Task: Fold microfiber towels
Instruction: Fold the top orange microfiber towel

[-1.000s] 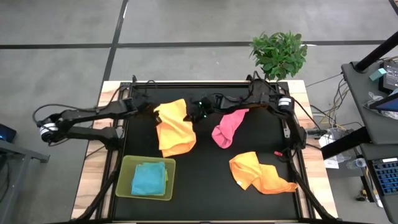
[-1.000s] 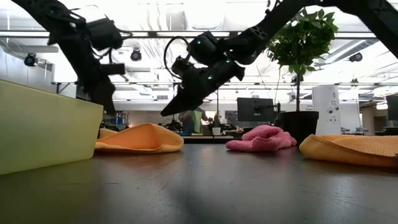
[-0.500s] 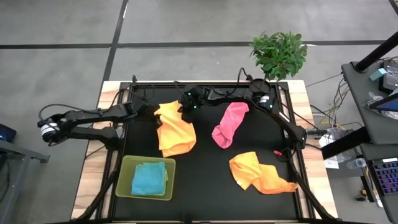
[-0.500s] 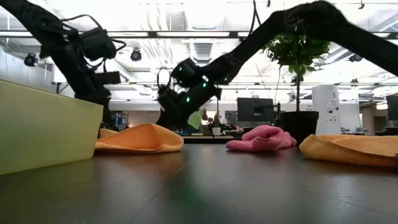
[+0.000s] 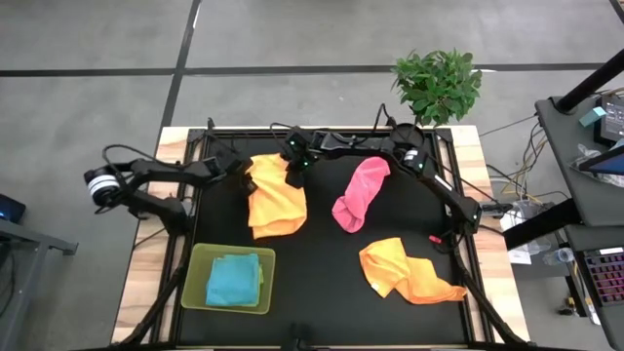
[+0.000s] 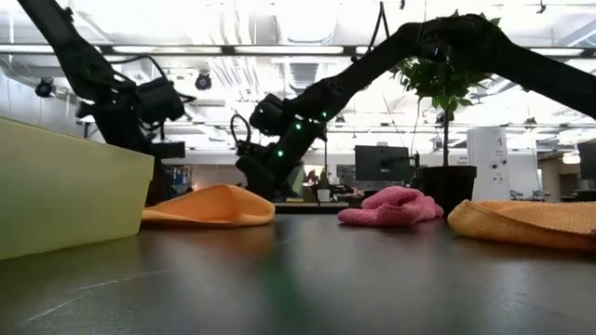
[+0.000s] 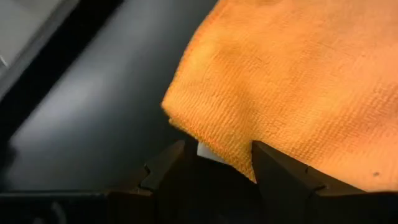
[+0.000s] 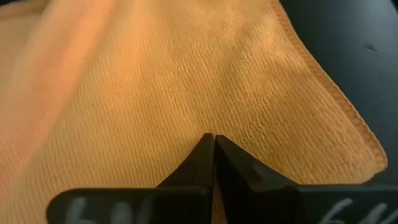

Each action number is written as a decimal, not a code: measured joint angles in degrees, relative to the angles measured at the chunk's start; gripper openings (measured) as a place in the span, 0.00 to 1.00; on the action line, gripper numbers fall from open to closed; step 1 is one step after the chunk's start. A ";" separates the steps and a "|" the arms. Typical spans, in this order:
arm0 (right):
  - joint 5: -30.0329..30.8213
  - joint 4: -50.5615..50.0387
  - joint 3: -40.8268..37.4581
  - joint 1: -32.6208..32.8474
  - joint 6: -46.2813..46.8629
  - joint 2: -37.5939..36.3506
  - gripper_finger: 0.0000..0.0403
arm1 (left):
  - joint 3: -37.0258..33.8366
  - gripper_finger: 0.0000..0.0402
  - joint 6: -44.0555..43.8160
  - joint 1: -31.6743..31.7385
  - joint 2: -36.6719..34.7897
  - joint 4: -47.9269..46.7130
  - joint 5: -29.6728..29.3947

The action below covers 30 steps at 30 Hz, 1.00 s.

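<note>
Both end effectors sit at the far edge of the orange towel near the back left of the black surface. We see the left end effector with its fingers parted around the towel's edge, a corner of cloth and a small white tag lying between them. The right end effector has its fingers pinched together, tips resting on the same towel from the other side. A pink towel lies crumpled near the middle, a second orange towel nearer the front right, and a blue towel rests folded inside the green tray.
</note>
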 joint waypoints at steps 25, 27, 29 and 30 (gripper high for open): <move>0.96 -10.25 -6.20 1.56 -0.72 -10.36 0.02 | 4.58 0.43 -5.80 -5.20 -16.06 -13.74 22.55; 0.95 -9.25 -8.92 2.41 -0.72 -11.90 0.02 | 4.50 0.43 -11.61 -7.69 -17.42 -17.52 23.18; 0.94 -7.52 -11.72 3.14 -0.60 -13.29 0.02 | 4.48 0.43 -17.76 -10.35 -18.25 -21.26 23.20; 0.94 -6.21 -13.16 3.47 -0.31 -14.06 0.02 | 4.48 0.43 -21.38 -11.52 -18.40 -23.05 23.20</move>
